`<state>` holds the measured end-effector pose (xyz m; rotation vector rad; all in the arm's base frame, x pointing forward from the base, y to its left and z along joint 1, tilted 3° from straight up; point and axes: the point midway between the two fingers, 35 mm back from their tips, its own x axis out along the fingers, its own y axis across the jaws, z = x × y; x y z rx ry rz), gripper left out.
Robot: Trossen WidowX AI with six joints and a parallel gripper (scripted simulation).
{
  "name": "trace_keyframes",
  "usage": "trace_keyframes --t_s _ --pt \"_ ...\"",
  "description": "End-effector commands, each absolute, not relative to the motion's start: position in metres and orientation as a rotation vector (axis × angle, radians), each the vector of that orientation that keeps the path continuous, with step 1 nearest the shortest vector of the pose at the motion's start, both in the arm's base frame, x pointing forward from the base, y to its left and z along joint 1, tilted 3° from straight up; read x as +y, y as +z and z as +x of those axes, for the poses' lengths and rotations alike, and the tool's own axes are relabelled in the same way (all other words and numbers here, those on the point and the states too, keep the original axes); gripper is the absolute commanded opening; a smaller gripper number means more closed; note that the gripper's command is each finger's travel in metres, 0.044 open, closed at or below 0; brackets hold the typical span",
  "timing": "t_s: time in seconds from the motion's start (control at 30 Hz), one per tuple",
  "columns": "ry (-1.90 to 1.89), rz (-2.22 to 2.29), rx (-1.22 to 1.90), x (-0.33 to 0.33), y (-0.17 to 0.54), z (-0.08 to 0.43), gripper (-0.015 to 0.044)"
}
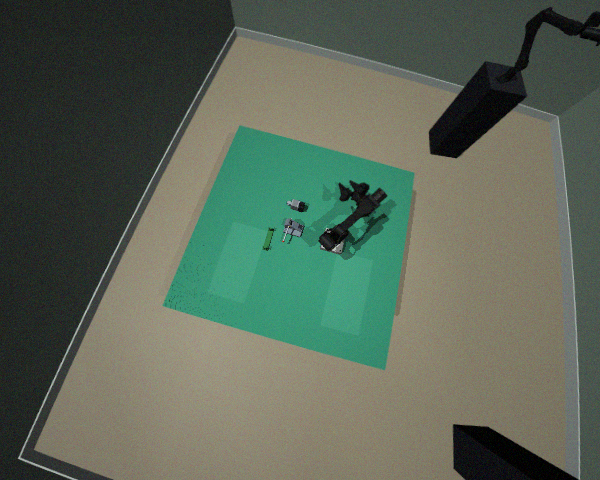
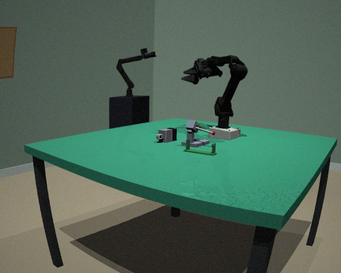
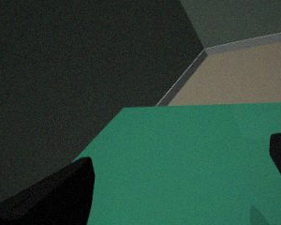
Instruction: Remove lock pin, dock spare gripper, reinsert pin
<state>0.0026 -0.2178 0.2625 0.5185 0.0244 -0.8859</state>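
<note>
The grey mount (image 1: 293, 227) (image 2: 190, 126) stands on the green table (image 1: 290, 310) (image 2: 135, 164), its head tilted. The lock pin (image 1: 285, 236) (image 2: 205, 130), a pale rod with a red end, sticks out of the mount's head; its inner part is hidden there. The spare gripper (image 1: 296, 205) (image 2: 166, 135), a grey block with a dark part and a small pale knob, lies on the table beside the mount, apart from it. My gripper (image 1: 346, 182) (image 2: 182, 75) (image 3: 184, 156) is open and empty, high above the table, clear of all these things.
A green rack (image 1: 268, 239) (image 2: 200, 152) with two uprights stands near the mount, on its side away from my arm's white base (image 2: 223, 133). A second dark arm on a dark pedestal (image 1: 476, 111) (image 2: 129, 110) stands off the table.
</note>
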Motion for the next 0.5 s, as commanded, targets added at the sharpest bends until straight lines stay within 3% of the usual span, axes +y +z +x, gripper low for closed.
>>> trace_keyframes --t_s 0.0,0.1,0.47 --pt "-0.880 0.519 0.030 -0.218 0.262 0.004 0.0374" --pt "-0.800 0.518 0.113 -0.223 0.257 0.022 0.0300" --pt "-0.385 0.413 0.511 -0.218 0.233 0.113 0.0300"
